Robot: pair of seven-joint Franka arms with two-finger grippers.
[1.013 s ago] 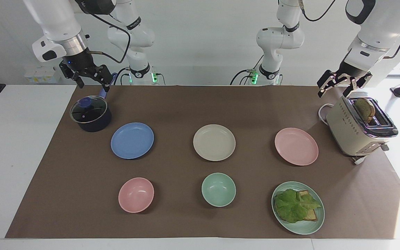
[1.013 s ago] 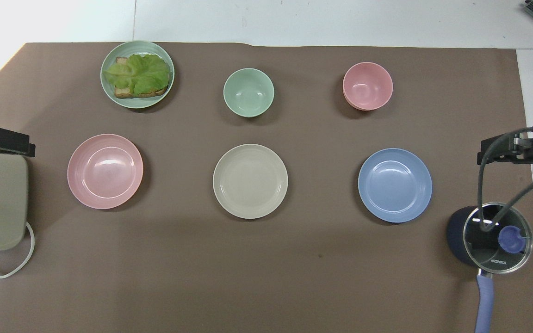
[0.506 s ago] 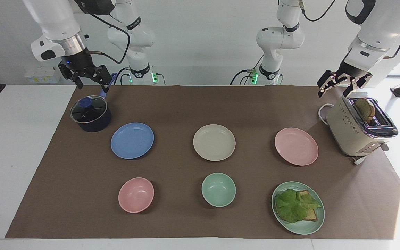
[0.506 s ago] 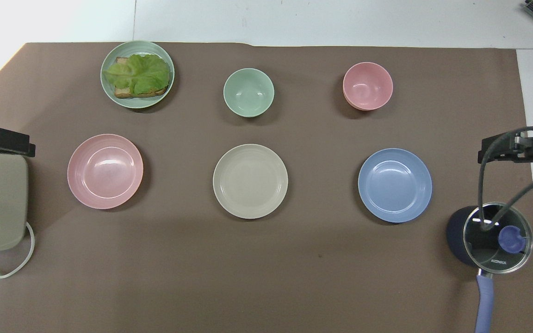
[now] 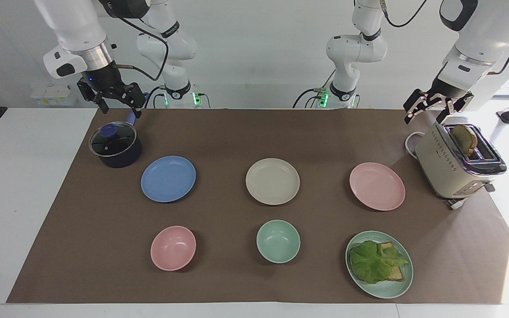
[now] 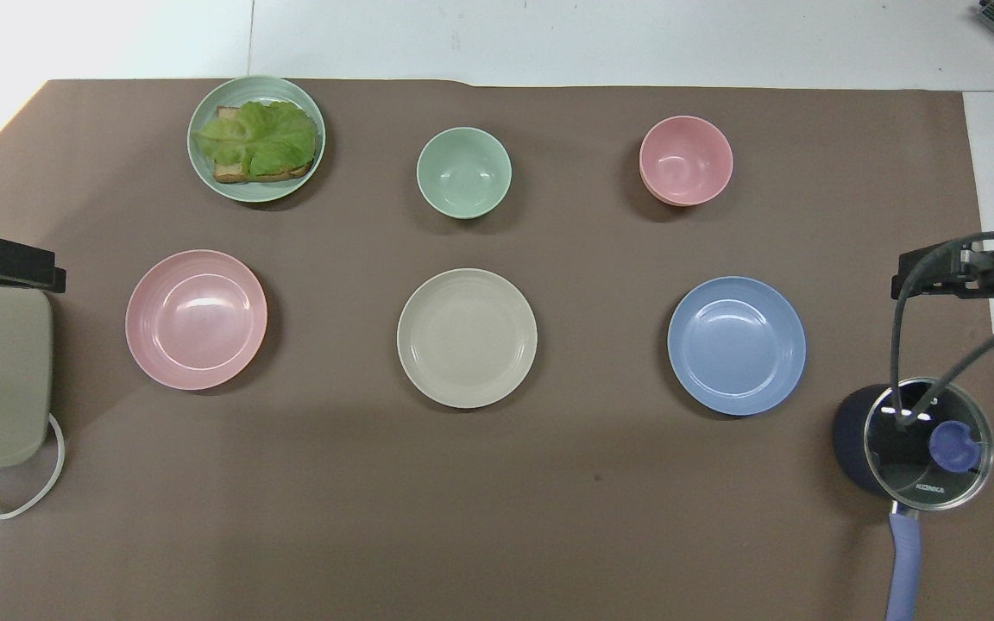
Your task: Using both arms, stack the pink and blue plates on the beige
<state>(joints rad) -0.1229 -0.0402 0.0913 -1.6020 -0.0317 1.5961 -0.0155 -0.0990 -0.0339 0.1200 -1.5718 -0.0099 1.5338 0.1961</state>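
Three equal plates lie in a row across the brown mat, none touching. The beige plate [image 5: 272, 181] [image 6: 467, 337] is in the middle. The blue plate [image 5: 168, 179] [image 6: 736, 345] lies toward the right arm's end and the pink plate [image 5: 377, 186] [image 6: 196, 319] toward the left arm's end. My right gripper [image 5: 119, 107] hangs open and empty in the air just past the pot's rim, on the side away from its handle. My left gripper [image 5: 426, 117] hangs open and empty by the toaster's end away from the robots. Neither gripper is over a plate.
A dark pot with a glass lid [image 5: 115, 145] stands beside the blue plate, a cream toaster [image 5: 455, 165] with bread beside the pink plate. Farther from the robots sit a pink bowl [image 5: 173, 247], a green bowl [image 5: 278, 241] and a green plate [image 5: 396, 289] bearing lettuce and toast.
The right gripper has drifted a little toward the table's middle, still beside the pot. The left arm and all the plates have stayed put.
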